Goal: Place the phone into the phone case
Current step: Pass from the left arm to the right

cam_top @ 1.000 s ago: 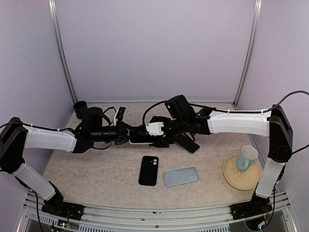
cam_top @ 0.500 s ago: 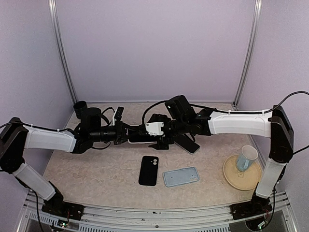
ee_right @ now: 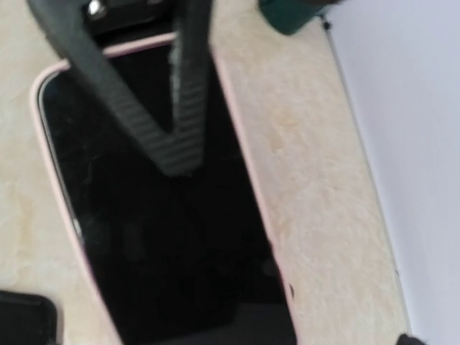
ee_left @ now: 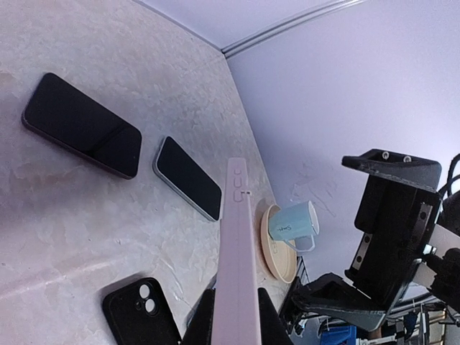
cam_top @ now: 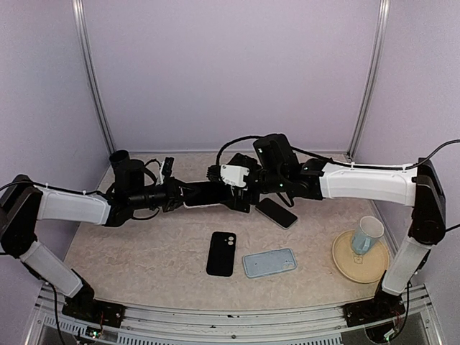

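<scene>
A phone with a black screen sits inside a pink case (cam_top: 207, 194), held in the air edge-on over the middle of the table. My left gripper (cam_top: 178, 194) is shut on its left end; in the left wrist view the pink edge (ee_left: 237, 244) runs up from between my fingers (ee_left: 203, 325). The right wrist view looks straight onto the screen (ee_right: 158, 223), with the pink rim around it. My right gripper (cam_top: 238, 191) hovers at the case's right end. Its fingers (ee_left: 392, 164) stand wide apart in the left wrist view and hold nothing.
On the table (cam_top: 129, 251) lie a black case (cam_top: 221, 253), a light blue case (cam_top: 269, 262) and a dark phone (cam_top: 277, 213). A pale blue cup (cam_top: 368, 234) stands on a tan plate (cam_top: 345, 264) at the right. Walls close in the back and sides.
The left gripper and the pink-cased phone have shifted to the left. The right arm has lifted and its gripper now sits higher over the case's right end.
</scene>
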Robot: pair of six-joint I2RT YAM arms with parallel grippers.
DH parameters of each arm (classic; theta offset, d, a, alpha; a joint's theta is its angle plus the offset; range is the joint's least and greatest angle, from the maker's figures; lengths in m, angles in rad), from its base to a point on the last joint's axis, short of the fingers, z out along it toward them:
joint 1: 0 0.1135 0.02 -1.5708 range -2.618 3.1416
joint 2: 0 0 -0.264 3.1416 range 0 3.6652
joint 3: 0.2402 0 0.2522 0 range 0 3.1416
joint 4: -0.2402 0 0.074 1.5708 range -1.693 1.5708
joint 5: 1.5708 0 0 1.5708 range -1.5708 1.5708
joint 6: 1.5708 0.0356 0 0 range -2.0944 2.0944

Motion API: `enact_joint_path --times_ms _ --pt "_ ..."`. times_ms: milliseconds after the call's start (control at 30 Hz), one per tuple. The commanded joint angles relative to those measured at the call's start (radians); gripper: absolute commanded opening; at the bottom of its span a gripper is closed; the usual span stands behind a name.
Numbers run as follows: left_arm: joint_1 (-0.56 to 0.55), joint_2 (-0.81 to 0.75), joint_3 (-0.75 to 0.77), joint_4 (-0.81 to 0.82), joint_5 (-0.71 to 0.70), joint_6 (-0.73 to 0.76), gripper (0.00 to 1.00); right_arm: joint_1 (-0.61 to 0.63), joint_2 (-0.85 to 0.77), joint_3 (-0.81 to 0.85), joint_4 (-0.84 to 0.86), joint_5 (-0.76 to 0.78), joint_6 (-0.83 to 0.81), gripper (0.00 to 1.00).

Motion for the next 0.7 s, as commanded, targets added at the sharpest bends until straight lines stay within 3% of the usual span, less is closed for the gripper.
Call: enact_joint_path --times_ms 0,467,567,667 --pt "0.037 -0.008 -0.006 0.104 -0.031 -0.030 0.00 -0.002 -0.061 -0.033 0.080 0.044 0.122 1.00" --pt "0.109 0.123 0.071 0.167 0.000 -0.068 0.00 -0.036 -0.104 -0.125 0.198 0.190 0.359 1.00" --pt "0.114 0.164 0.114 0.160 0.051 -0.040 0.00 -0.082 -0.107 -0.112 0.161 0.108 0.422 1.00" --pt "0.123 0.201 0.162 0.145 0.112 -0.008 0.00 -0.114 -0.105 -0.104 0.119 -0.040 0.352 1.00"
